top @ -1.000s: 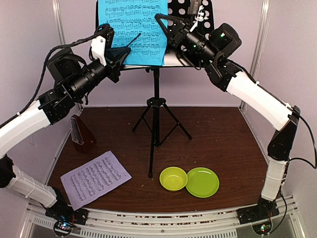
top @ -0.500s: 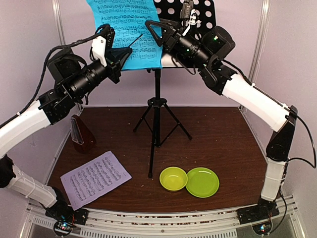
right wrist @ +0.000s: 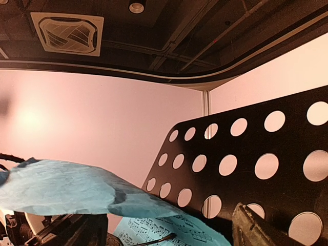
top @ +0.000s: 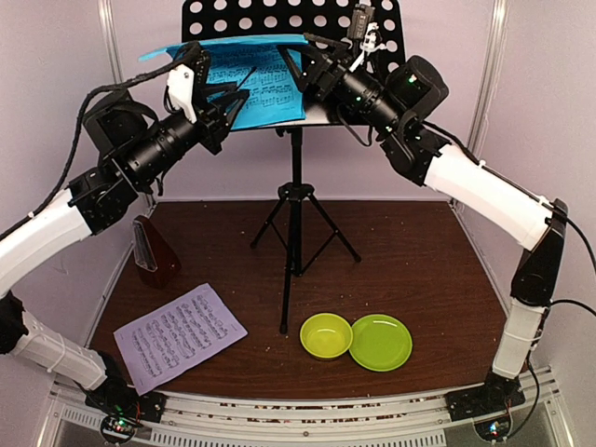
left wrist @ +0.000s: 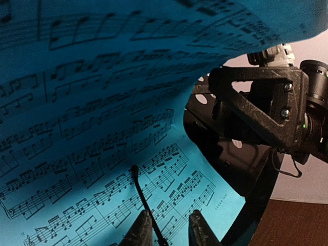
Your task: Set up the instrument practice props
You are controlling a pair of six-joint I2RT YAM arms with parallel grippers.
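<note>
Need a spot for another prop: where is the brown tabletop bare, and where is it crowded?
Bare: right rear, between the black tripod music stand and the round green plate. Crowded: the left, with the small brown wooden metronome and pale lilac music sheet.

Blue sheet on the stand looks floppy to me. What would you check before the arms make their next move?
1. The blue sheet lies flat against the music stand desk: not ok, its top droops forward.
2. Its bottom edge sits on the stand: cannot tell.
3. The left gripper holds the sheet: not ok, fingers apart, sheet beyond them.
4. The right gripper holds it: not ok, jaws wide open.
5. The metronome stands upright on the table: ok.
6. The lilac sheet lies flat, reachable: ok.
</note>
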